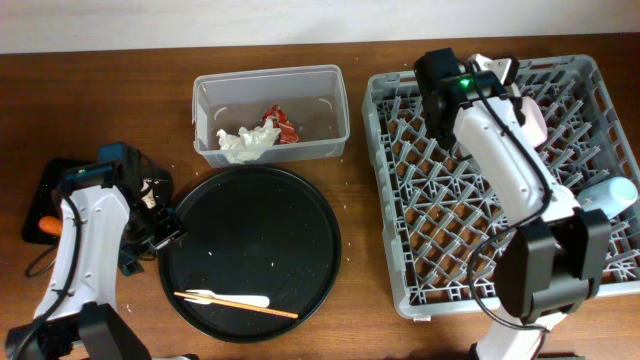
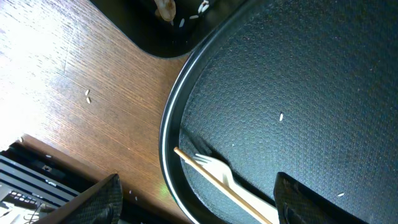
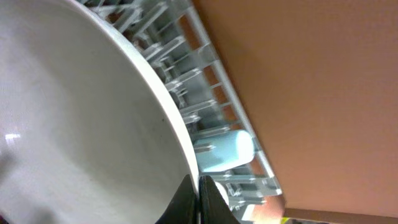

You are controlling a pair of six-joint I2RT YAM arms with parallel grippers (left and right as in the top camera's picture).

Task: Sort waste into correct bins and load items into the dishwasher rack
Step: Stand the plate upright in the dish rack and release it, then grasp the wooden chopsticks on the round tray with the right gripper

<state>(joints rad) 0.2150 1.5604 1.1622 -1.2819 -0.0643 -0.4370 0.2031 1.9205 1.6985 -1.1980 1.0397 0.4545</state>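
My right gripper (image 3: 199, 190) is shut on the rim of the white plate (image 3: 74, 112) and holds it over the far part of the grey dishwasher rack (image 1: 440, 210). In the overhead view the plate (image 1: 531, 113) is beside the gripper (image 1: 505, 88). A light blue cup (image 1: 610, 195) lies in the rack at the right and also shows in the right wrist view (image 3: 225, 150). My left gripper (image 2: 199, 205) is open and empty over the left rim of the round black tray (image 1: 310, 215). In that tray lie a white fork (image 2: 214, 169) and a wooden chopstick (image 2: 194, 163).
The clear tub (image 1: 325, 85) at the back holds a crumpled napkin (image 1: 245, 141) and the red-and-silver wrapper (image 1: 280, 122). The shallow black tray (image 1: 45, 190) at the far left holds the carrot (image 1: 47, 227) and a beige scrap (image 2: 165, 7). Crumbs dot the wood.
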